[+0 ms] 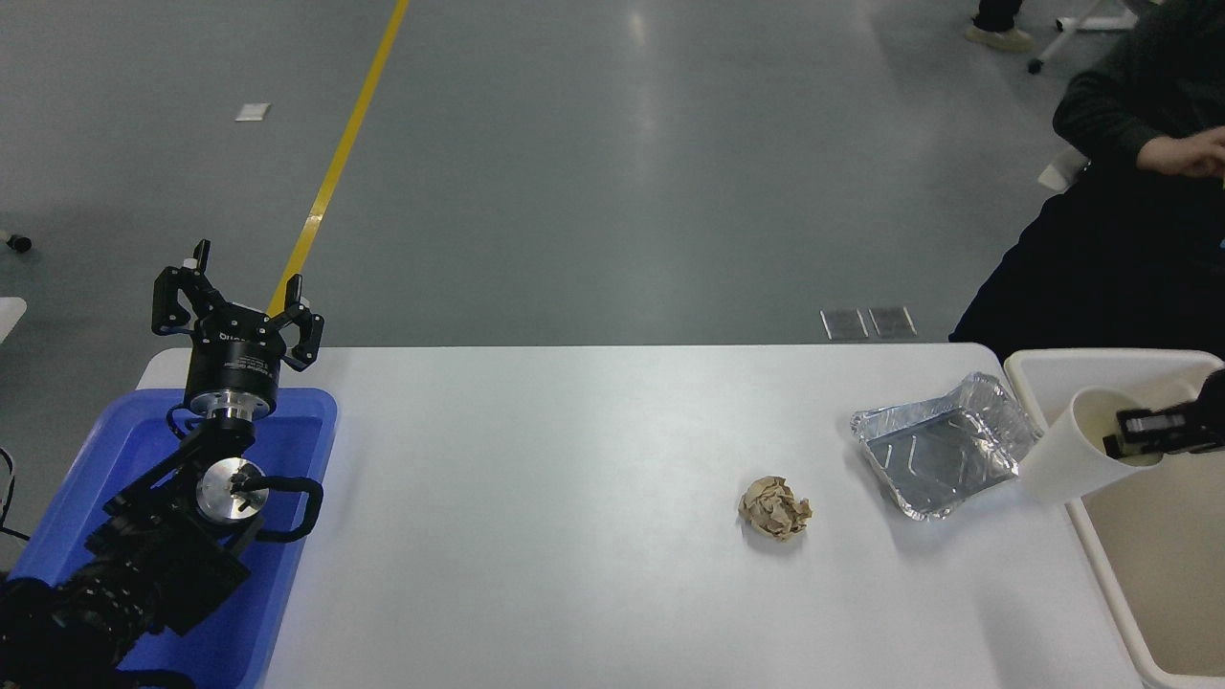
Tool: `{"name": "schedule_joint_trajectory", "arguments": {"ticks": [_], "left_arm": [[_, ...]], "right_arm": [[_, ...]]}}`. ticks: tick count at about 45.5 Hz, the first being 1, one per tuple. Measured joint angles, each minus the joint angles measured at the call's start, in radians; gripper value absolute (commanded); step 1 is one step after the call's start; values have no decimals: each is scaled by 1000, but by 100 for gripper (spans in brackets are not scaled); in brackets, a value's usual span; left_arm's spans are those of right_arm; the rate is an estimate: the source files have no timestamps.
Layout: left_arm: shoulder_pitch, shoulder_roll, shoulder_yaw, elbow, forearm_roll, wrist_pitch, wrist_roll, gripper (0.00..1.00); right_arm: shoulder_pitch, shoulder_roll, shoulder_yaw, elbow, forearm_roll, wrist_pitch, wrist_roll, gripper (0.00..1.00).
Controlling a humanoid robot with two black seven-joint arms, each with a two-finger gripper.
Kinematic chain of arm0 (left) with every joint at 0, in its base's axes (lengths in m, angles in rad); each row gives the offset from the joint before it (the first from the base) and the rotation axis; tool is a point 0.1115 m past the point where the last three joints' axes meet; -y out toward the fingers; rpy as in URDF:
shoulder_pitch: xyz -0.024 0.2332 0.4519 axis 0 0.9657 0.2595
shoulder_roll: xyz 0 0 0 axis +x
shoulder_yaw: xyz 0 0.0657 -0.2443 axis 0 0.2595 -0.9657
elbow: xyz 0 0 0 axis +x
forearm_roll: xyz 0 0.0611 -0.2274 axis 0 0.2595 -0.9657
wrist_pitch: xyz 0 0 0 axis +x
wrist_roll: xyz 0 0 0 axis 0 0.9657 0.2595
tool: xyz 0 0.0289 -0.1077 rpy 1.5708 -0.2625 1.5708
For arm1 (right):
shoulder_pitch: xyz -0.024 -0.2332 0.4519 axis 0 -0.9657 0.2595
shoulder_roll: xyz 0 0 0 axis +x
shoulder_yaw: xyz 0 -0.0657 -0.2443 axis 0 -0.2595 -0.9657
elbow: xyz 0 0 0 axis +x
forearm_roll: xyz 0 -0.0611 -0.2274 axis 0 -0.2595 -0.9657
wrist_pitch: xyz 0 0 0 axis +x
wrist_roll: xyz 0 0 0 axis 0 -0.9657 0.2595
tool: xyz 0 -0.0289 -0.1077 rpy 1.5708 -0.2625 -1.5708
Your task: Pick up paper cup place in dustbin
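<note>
Right gripper holds the tilted paper cup over the dustbin rim.
</note>
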Motion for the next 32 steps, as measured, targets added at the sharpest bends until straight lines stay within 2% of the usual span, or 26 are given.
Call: {"name": "schedule_joint_trajectory", "arguments": {"ticks": [17, 24, 32], "left_arm": [[0, 0, 0, 0, 0, -1, 0, 99], [0, 0, 0, 0, 0, -1, 0, 99], [0, 0, 0, 0, 0, -1, 0, 99]], "right_arm": [[261, -20, -107, -17, -35, 145, 5, 0], [270, -45, -95, -143, -20, 152, 6, 0], [140, -85, 8, -361, 58, 129, 6, 0]]}}
